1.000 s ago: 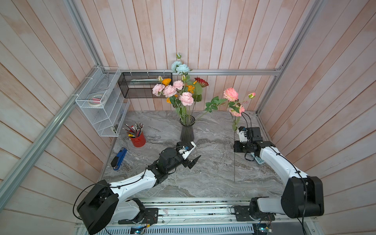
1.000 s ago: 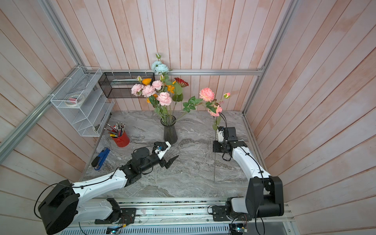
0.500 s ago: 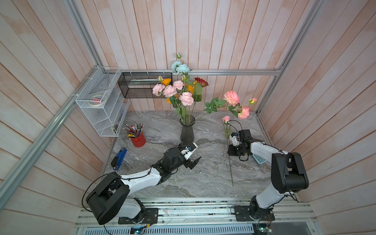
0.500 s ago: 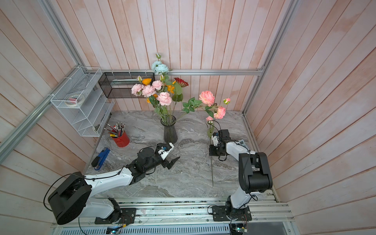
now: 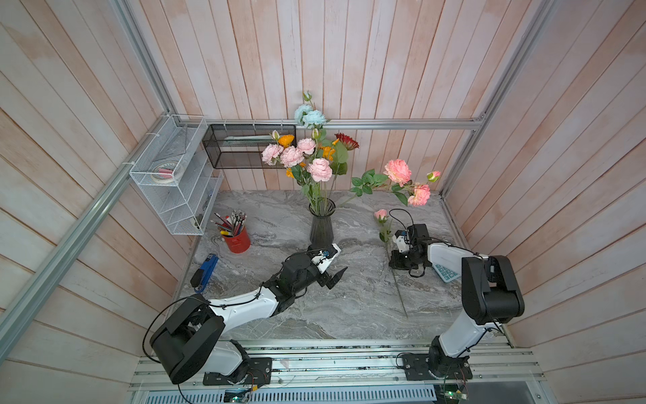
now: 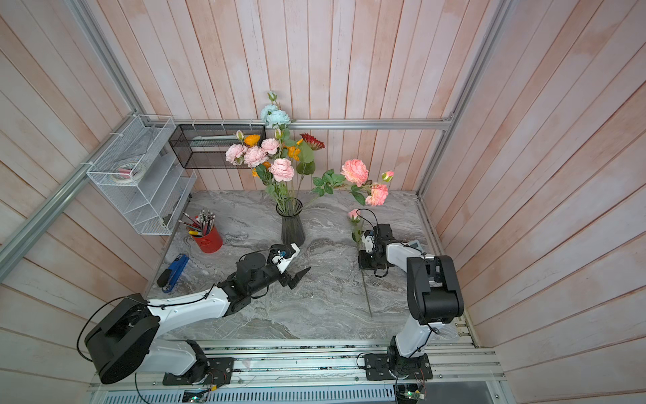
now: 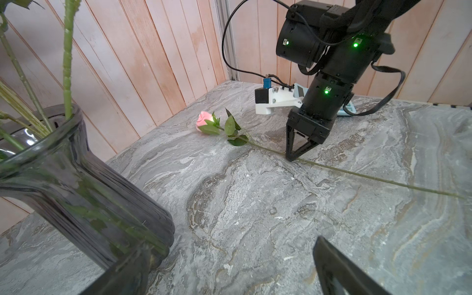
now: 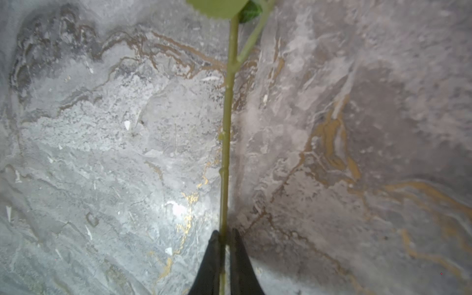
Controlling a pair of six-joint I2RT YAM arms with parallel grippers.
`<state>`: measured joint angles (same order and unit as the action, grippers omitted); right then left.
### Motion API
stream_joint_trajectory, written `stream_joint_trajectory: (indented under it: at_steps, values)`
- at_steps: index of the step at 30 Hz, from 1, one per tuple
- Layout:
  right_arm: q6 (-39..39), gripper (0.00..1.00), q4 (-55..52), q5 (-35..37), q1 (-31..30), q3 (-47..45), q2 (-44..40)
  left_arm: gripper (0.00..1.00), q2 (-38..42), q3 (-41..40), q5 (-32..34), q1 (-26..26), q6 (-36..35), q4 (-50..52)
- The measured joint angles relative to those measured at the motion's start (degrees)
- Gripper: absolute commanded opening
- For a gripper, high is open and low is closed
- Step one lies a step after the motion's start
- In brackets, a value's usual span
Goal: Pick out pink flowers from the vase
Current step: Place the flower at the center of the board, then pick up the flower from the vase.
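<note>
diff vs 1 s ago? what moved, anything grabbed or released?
The right gripper brought the long-stemmed pink rosebud flower down from slightly raised to lying flat on the grey marble table. Its jaws now flank the stem closely; whether they pinch it is unclear. Unchanged: the dark ribbed glass vase, the other pink flowers in it, and the left gripper, open beside the vase.

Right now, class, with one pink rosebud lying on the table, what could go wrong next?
The right tool is closed around the stem of the pink rosebud; lifting before it opens could drag the flower along.
The open left tool sits close beside the vase; a sideways move might tip that tall, top-heavy vase.
A pink spray leans far out toward the right arm; rising might snag it.
</note>
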<state>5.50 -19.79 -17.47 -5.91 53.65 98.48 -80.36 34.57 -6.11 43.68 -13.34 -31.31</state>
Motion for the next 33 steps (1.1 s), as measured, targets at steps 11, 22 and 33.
stream_joint_trajectory:
  at_steps: [11, 22, 33]
  values:
    - [1.51, 0.34, 0.02, 0.79, 0.00, -0.04, -5.51, 0.94, 3.96, -0.02, -0.04, 0.00, 0.24, 0.04]
    - [4.94, 0.64, 3.41, 3.63, 0.00, -8.09, -26.71, 0.76, 6.86, 0.31, 1.27, -0.24, 0.63, 0.85]
    - [11.56, 0.83, 17.79, -1.27, -1.11, -30.53, -56.78, 0.59, 2.19, 9.31, 2.78, -2.40, 0.90, 1.77]
